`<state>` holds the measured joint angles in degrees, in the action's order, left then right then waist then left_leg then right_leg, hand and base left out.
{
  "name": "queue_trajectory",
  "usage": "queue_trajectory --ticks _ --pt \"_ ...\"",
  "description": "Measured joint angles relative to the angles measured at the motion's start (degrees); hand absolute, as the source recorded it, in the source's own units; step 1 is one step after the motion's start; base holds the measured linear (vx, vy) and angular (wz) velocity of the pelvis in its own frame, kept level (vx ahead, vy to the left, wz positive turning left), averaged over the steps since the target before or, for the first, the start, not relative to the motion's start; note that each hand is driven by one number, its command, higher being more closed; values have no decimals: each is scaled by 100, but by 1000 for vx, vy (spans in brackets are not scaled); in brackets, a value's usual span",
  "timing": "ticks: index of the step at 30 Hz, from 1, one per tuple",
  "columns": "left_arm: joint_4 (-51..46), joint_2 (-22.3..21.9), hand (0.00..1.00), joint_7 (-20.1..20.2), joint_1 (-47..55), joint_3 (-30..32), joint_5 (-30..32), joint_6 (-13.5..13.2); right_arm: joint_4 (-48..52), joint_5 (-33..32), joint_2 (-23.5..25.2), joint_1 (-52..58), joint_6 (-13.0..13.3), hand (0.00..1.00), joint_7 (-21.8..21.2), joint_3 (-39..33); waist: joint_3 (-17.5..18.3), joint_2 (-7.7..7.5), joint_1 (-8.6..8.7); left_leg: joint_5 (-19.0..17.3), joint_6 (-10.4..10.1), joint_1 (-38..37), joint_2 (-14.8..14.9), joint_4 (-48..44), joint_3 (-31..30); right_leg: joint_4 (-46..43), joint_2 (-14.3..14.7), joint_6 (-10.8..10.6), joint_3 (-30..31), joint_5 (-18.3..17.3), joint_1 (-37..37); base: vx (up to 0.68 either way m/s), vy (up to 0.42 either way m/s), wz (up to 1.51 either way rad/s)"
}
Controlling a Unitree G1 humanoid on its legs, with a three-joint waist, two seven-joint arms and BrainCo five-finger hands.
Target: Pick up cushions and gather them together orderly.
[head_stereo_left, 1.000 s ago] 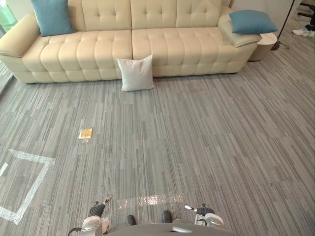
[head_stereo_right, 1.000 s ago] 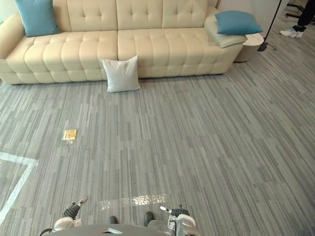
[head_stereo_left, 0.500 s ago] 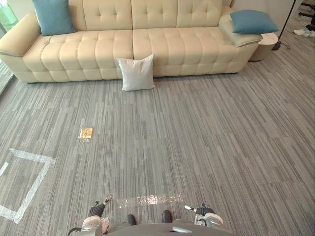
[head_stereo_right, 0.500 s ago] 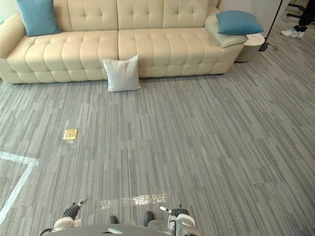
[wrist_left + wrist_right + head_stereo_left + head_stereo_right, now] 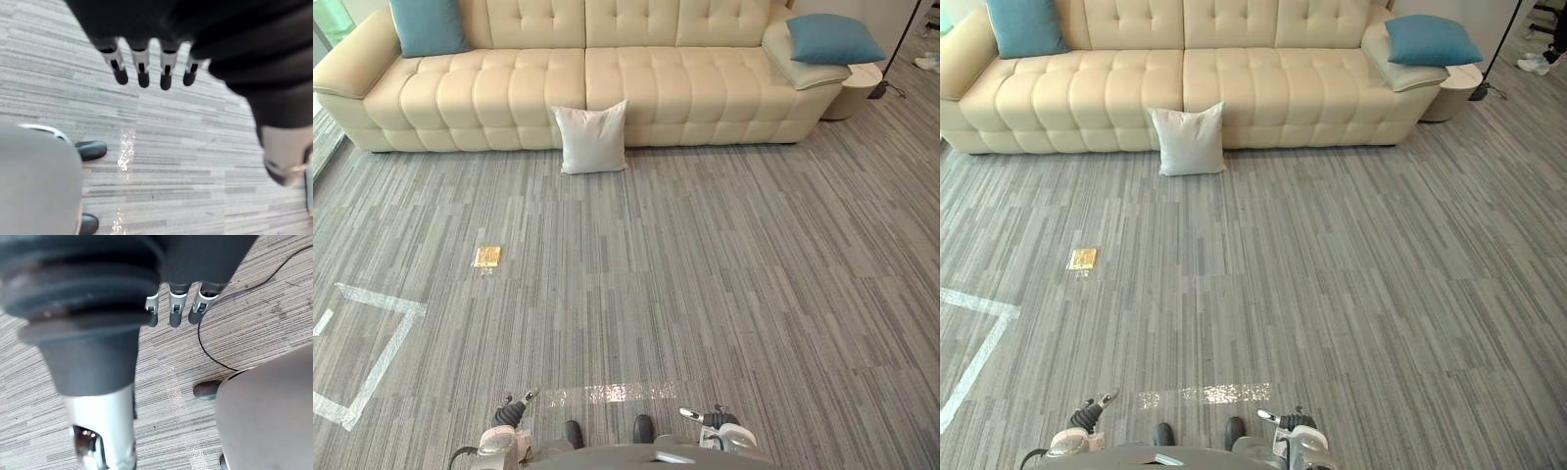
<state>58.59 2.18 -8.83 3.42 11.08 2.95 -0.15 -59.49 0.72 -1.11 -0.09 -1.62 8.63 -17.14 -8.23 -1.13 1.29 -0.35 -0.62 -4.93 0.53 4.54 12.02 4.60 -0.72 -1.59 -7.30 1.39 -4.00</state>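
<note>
A white cushion (image 5: 592, 138) stands on the carpet, leaning against the front of the cream sofa (image 5: 509, 98). One blue cushion (image 5: 429, 24) leans on the sofa's backrest at its left end. Another blue cushion (image 5: 834, 37) lies on the right armrest. All three are far ahead of me. My left hand (image 5: 142, 66) hangs over the bare carpet with straight fingers, holding nothing. My right hand (image 5: 176, 313) also hangs low over the carpet, its fingers straight and empty.
A small gold floor plate (image 5: 487, 257) is set in the carpet to the left. White tape (image 5: 384, 338) marks a square at the lower left. A round side table (image 5: 855, 90) and a black stand's foot (image 5: 884, 86) are by the sofa's right end. A person's shoe (image 5: 1534, 64) is at the far right.
The whole picture has shifted, with the sofa and cushions now a little higher and to the right, so the camera moved. Cushions and both hands are as before.
</note>
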Motion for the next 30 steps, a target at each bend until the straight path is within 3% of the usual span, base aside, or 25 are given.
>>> queue_trajectory --ticks 6,8,10,12,13,15,16,19,22,24,25,26,27,30 --pt "-66 -50 0 -190 -14 7 -58 -2 13 -150 60 21 36 0 68 -186 -31 21 -6 -40 -62 85 27 -5 -179 -42 8 34 -246 -195 -6 26 -36 19" --pt "-71 -58 0 -201 -37 11 -55 -2 47 -164 67 21 62 0 69 -225 -107 42 -6 -96 -141 3 66 -14 -169 -300 16 51 -265 -403 14 86 -36 8" --pt "-175 -53 0 -193 -49 18 -52 -1 247 -210 113 67 70 0 68 -220 -202 -5 -37 -389 -231 116 140 -498 -84 -772 -14 83 -264 -739 90 83 -48 5" --pt "-422 -82 0 -158 -57 84 -52 -4 502 -270 228 248 95 0 71 -205 -260 -131 -112 -850 -307 695 318 -2009 256 -1309 -118 122 -273 -1152 233 100 -89 10" --pt "-475 -112 0 -146 -63 172 -52 -7 542 -272 234 280 114 0 71 -195 -273 -130 -124 -954 -281 897 422 -2548 326 -1373 -111 154 -283 -1229 211 100 -108 8" --pt "-693 -211 0 -103 -61 450 -65 -43 755 -293 240 387 140 0 76 -112 -370 -101 -169 -1213 -315 1745 906 -4527 545 -1423 -64 279 -291 -1459 -63 160 -71 4" --pt "-721 -235 0 -102 -63 463 -66 -48 793 -315 222 396 137 0 77 -114 -382 -71 -159 -1359 -317 1875 967 -4693 549 -1425 -57 318 -289 -1539 -138 219 -14 1" --pt "-824 -289 0 -103 -54 387 -185 -57 876 -328 208 439 119 0 131 -118 -359 46 -226 -1509 -300 2351 1015 -4246 555 -1348 -139 234 -157 -1671 -437 283 53 -23" --pt "-969 -304 0 -108 -73 317 -289 -114 877 -332 227 392 115 0 190 -116 -364 18 -362 -1019 -339 2777 792 -2906 560 -1050 -408 120 76 -1781 -677 453 228 -50" --pt "-1022 -302 0 -118 -66 218 -289 -130 861 -332 224 400 113 0 192 -101 -336 0 -439 -106 -242 2847 692 -2432 561 -868 -592 76 308 -1886 -842 533 339 -62" --pt "-1001 -243 0 -119 -104 208 -287 -128 725 -322 271 313 119 0 179 -102 -275 -114 -385 -257 82 2857 583 -2592 667 -879 -720 188 532 -1648 -802 513 287 -48" --pt "-1002 -231 0 -118 -104 210 -287 -129 713 -322 284 295 122 0 180 -106 -272 -131 -375 -312 107 2869 584 -2648 671 -895 -728 171 576 -1558 -785 524 278 -28" --pt "-1005 -140 0 -95 -106 229 -290 -158 647 -310 361 305 112 0 178 -127 -235 -286 -365 -478 351 2858 583 -2985 792 -979 -845 106 756 -1256 -790 526 275 -8" --pt "-949 23 0 -91 -105 228 -289 -170 504 -308 474 293 132 0 134 -205 -134 -494 -378 -707 613 2757 558 -3599 851 -1676 -975 52 896 -940 -650 475 194 -22"
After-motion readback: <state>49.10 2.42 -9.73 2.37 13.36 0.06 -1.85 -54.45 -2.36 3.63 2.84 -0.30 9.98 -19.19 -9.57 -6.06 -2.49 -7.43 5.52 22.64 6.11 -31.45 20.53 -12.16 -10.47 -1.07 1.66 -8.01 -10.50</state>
